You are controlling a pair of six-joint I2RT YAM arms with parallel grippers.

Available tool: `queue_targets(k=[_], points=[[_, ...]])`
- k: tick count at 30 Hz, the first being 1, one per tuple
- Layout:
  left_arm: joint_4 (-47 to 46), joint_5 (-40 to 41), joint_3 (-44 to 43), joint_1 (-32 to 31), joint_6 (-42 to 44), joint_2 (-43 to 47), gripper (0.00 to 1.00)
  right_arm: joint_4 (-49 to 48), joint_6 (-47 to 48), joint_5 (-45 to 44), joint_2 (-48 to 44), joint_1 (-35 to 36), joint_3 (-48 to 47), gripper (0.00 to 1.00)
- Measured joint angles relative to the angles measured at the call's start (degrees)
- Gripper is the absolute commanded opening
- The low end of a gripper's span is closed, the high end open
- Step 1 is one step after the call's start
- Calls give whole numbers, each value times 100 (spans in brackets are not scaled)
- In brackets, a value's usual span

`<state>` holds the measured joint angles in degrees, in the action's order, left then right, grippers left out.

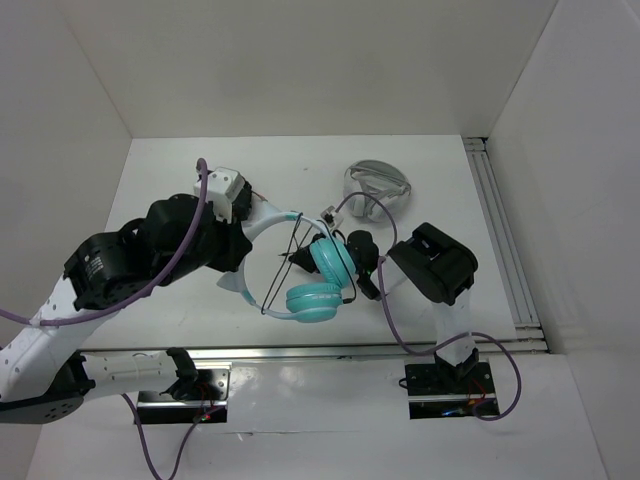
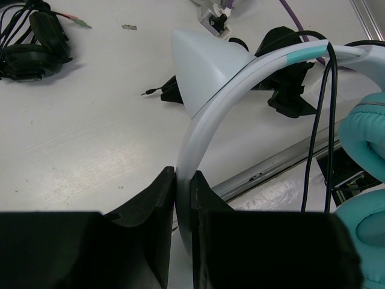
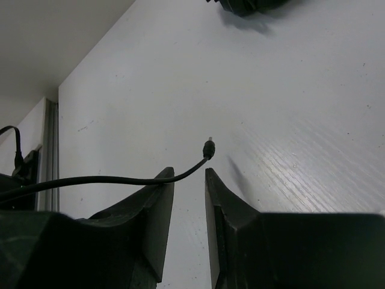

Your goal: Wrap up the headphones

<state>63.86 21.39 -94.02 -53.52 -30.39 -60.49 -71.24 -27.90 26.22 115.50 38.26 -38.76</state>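
Grey headphones (image 1: 378, 185) just beyond right claw (image 3: 188, 174)

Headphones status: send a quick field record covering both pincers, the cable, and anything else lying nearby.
left pincer: shut on the white headband of the teal headphones
right pincer: slightly open, nothing clearly clamped
cable: runs past the right pincer's tips
plug: free, just beyond those tips
other items: black headphones; white-grey headphones

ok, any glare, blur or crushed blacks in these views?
Right wrist: sheen on the table beside the cable plug, which casts a soft shadow. Left wrist: left gripper crushed to black, headband sharp. Top external: even light, no blur.
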Motion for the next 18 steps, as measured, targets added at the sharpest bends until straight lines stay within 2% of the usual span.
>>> queue_targets(k=[4, 18], points=[[-4, 2, 26, 0, -2, 7, 0, -50, -20, -179, 13, 2, 26, 41], [-4, 2, 92, 0, -13, 42, 0, -90, 22, -501, 37, 186, -13, 43]])
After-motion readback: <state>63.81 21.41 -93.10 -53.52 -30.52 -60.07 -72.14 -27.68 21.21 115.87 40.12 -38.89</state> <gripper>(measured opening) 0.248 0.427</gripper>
